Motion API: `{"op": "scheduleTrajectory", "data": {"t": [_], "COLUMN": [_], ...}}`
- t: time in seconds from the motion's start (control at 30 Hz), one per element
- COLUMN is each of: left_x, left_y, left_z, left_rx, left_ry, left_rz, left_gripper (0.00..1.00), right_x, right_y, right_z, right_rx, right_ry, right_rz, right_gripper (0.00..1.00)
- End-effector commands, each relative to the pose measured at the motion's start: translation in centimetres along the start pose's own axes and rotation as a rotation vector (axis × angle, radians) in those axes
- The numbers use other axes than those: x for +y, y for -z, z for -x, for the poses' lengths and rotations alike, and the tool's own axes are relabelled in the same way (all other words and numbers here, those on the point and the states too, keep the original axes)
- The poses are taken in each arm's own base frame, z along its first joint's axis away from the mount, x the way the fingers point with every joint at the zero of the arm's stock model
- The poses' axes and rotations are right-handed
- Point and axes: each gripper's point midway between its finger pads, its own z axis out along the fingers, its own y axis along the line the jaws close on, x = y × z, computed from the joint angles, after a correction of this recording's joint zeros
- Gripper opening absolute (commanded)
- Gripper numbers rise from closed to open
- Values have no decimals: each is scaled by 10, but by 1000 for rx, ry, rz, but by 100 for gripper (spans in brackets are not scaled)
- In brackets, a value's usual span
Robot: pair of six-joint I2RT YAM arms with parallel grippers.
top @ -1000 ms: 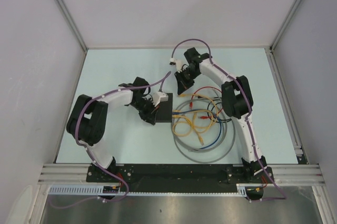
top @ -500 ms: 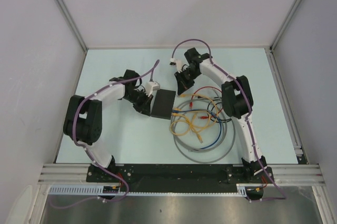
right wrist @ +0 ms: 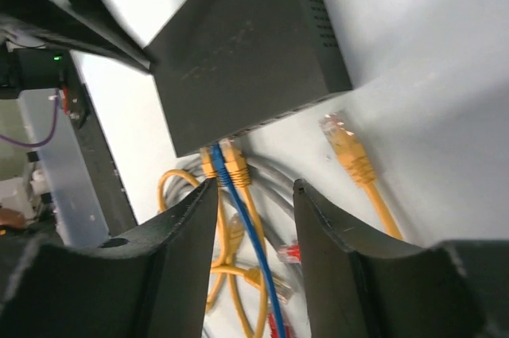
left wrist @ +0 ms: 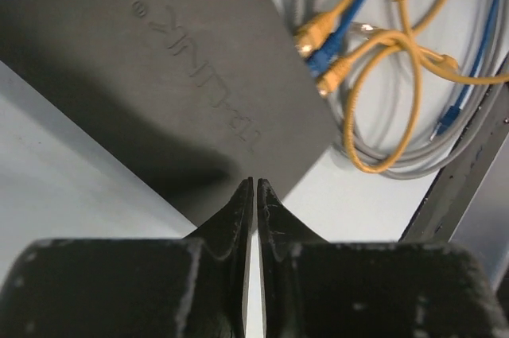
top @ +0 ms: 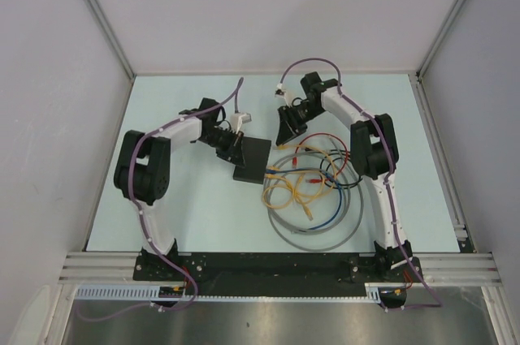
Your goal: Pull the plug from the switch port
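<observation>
Switch (top: 253,160) lies flat between arms, ports (right wrist: 238,127) facing 3 o'clock; right gripper (right wrist: 254,188), jaws apart & empty, is nearer w/ plugs (right wrist: 224,161) at its 6 o'clock; left gripper (left wrist: 254,184), pinched together, at switch's 10 o'clock

The overhead view looks down on the switch (top: 253,160) from far above. Both wrist views face it closely from opposite sides, sharing its top.

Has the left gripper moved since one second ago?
Yes. The left gripper sits farther back now, beside the switch's far corner.
</observation>
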Motion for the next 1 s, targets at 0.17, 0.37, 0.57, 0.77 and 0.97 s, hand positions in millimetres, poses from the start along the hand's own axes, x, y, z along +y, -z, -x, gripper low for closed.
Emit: {"op": "scheduleTrajectory", "data": {"t": [0.17, 0.37, 0.57, 0.77, 0.97], "left_x": [31, 37, 37, 38, 38], "left_y": [-22, -28, -29, -30, -31], "left_z": [-9, -22, -27, -30, -32], "left_rx": [55, 80, 89, 98, 100], "left_ry": [82, 97, 104, 112, 116], "left_rz": [57, 71, 69, 71, 71], "left_gripper": [8, 8, 8, 8, 8], "right_x": [28, 41, 17, 9, -1], "right_y": [-12, -35, -48, -60, -75], "right_z": [-16, -53, -50, -56, -66], "right_rx": [37, 165, 159, 177, 217], "right_ry": [-55, -42, -82, -85, -84], "right_rz": [148, 203, 142, 150, 122], "right_gripper": [40, 39, 43, 45, 48]}}
